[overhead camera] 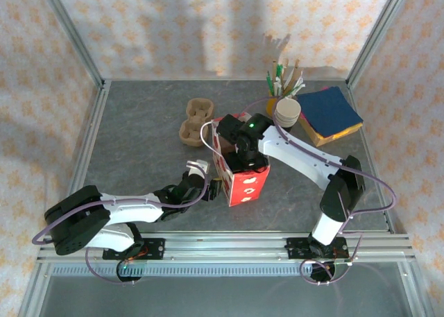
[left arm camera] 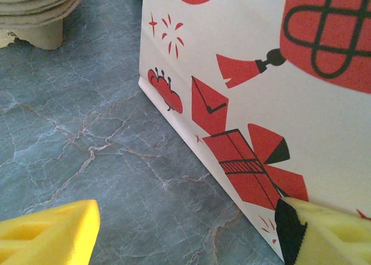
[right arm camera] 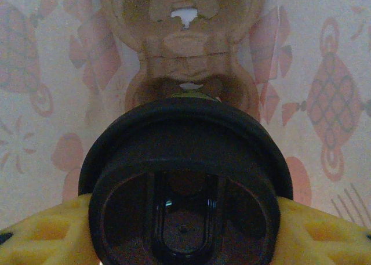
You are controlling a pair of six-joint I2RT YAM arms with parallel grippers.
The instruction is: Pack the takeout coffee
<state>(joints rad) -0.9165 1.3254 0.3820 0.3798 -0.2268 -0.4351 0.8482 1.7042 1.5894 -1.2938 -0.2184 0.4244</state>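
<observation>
The takeout coffee (right arm camera: 184, 189) shows its round black lid from above, with a sliver of green wall behind it. My right gripper (right arm camera: 184, 236) is shut on it, a yellow finger (right arm camera: 40, 236) pressing each side. Both are down inside the white paper bag with red prints (overhead camera: 239, 173), over a brown cardboard cup carrier (right arm camera: 185, 50) on the bag's floor. In the top view the right gripper (overhead camera: 244, 150) reaches into the bag's mouth. My left gripper (left arm camera: 185, 236) stands open low at the bag's (left arm camera: 261, 73) left side, its right finger (left arm camera: 324, 236) against the bag wall.
A stack of brown cup carriers (overhead camera: 196, 121) lies to the left of the bag, also at the upper left of the left wrist view (left arm camera: 37, 13). A stack of cups (overhead camera: 286, 112), a holder of stirrers (overhead camera: 281, 81) and blue and yellow napkins (overhead camera: 331, 114) stand at the back right.
</observation>
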